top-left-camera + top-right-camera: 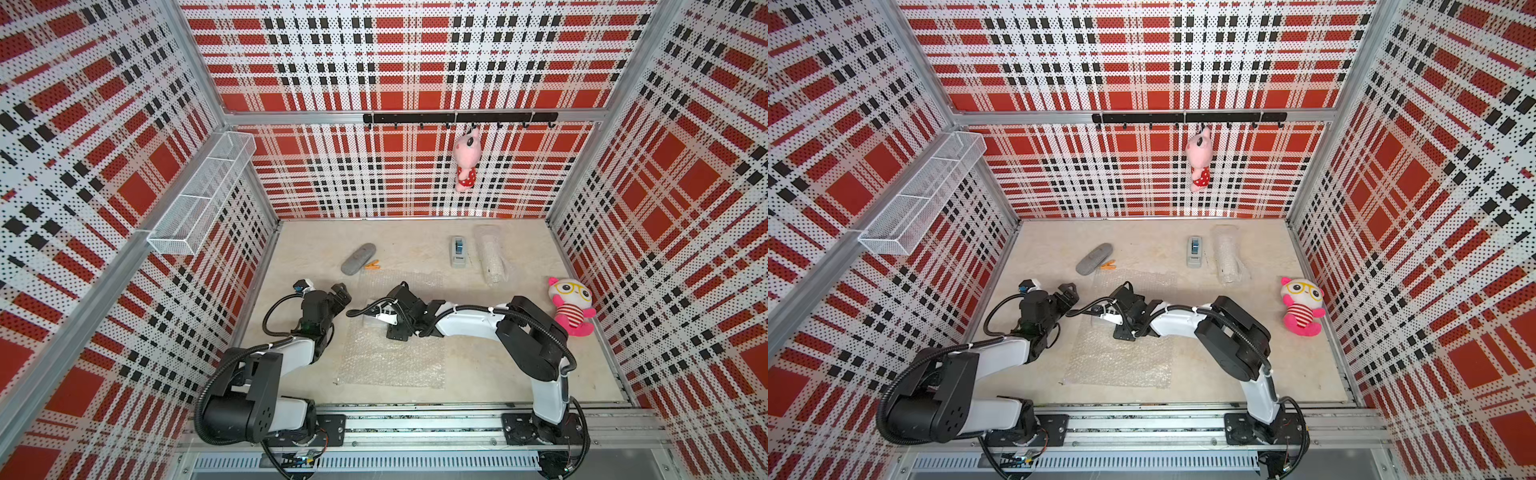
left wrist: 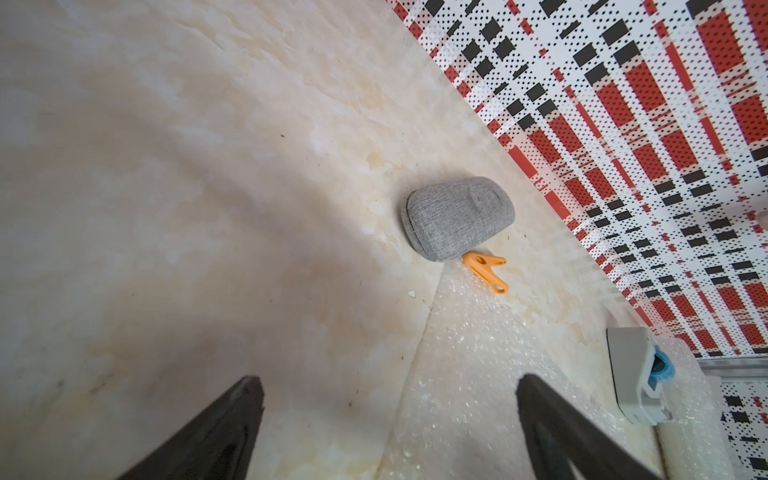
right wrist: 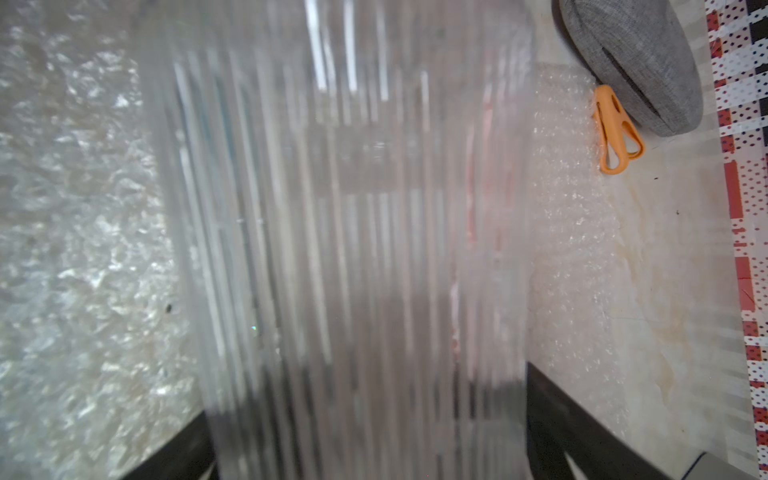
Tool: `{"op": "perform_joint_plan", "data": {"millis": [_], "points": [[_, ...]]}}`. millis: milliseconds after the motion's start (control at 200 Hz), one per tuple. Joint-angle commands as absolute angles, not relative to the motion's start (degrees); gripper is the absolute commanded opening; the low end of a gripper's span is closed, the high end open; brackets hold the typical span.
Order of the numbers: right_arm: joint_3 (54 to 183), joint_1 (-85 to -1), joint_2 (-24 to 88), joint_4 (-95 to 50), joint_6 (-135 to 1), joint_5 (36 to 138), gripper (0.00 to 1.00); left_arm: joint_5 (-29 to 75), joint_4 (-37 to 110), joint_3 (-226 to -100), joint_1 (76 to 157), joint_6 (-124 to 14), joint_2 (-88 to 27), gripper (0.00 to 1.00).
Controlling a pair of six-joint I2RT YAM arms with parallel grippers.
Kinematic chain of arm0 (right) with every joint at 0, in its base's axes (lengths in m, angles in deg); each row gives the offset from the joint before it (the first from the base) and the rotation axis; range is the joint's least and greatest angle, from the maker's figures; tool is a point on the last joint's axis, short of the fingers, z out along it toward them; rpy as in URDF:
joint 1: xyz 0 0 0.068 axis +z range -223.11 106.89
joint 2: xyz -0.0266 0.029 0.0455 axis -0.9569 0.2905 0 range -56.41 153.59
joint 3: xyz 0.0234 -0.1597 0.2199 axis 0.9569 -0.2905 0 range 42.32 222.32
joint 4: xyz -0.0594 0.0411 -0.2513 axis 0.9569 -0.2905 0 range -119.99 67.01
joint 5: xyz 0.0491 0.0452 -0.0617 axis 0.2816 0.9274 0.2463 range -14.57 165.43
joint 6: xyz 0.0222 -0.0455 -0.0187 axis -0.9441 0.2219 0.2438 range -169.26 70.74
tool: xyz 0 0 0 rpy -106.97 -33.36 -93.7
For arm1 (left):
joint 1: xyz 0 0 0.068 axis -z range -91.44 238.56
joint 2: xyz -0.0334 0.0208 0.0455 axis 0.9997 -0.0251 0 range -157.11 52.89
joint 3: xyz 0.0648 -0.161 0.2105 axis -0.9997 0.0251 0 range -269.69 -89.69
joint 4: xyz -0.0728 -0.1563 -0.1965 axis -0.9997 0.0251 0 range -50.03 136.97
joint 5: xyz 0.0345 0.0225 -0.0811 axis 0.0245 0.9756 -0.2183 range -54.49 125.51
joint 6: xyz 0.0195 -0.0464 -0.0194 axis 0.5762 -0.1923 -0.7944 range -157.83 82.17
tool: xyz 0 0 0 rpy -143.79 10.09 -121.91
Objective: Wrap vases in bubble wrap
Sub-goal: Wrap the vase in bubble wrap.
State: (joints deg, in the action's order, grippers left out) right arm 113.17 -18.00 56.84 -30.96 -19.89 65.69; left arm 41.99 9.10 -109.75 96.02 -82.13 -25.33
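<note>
- While the right gripper (image 3: 365, 395) straddled the glass vase (image 3: 340, 208), which lay on a wrap sheet (image 1: 390, 361) near the middle of the bench (image 1: 498, 374), its hold could not be told.
- Left gripper (image 2: 388, 382) hung open and empty toward the bench's left edge.
- Wrapped vase (image 1: 491, 253) lay near the far-right corner.

Pretty clearly a robotics lab test cell, not anyone's home. You've got a boxed-in booth with perforated plaid panels (image 1: 395, 62) bolted into an aluminium frame (image 1: 291, 118), and two robot arms, left (image 1: 266, 365) and right (image 1: 528, 332), mounted on a slotted metal rail (image 1: 415, 424) along the front edge of a marble-look table (image 1: 498, 365). The rest reads like staged props: a hook rail (image 1: 415, 117) with a pink plush (image 1: 466, 160) hanging off it, a wire mesh basket (image 1: 199, 195), and another plush toy (image 1: 569, 305) on the table.
</note>
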Motion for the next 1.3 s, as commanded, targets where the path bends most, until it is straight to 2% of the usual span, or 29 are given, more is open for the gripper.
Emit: {"op": "perform_joint_plan", "data": {"millis": [0, 341, 641, 852, 1017, 1298], "points": [[112.55, -18.00, 54.39, -28.66, -19.03, 65.22, 0.98, 41.97, 9.30, -110.08, 95.58, -81.60, -25.59, 0.98], [112.02, -17.50, 50.82, -29.58, -20.62, 65.51, 1.00, 42.18, 9.30, -109.91, 95.50, -81.52, -24.98, 0.98], [109.28, -16.68, 41.91, -31.83, -27.24, 68.71, 1.00, 42.15, 9.30, -109.91, 95.43, -81.43, -24.90, 0.98], [112.48, -16.89, 45.10, -34.28, -28.85, 70.40, 1.00, 42.17, 9.30, -109.73, 95.38, -81.43, -24.65, 0.98], [114.39, -15.92, 44.80, -37.80, -34.63, 79.22, 0.91, 42.70, 9.38, -109.14, 95.09, -81.43, -23.95, 0.98], [104.36, -6.72, 40.13, -37.12, -41.44, 79.04, 0.78, 42.69, 9.38, -108.68, 94.72, -81.87, -23.31, 0.98]]}}
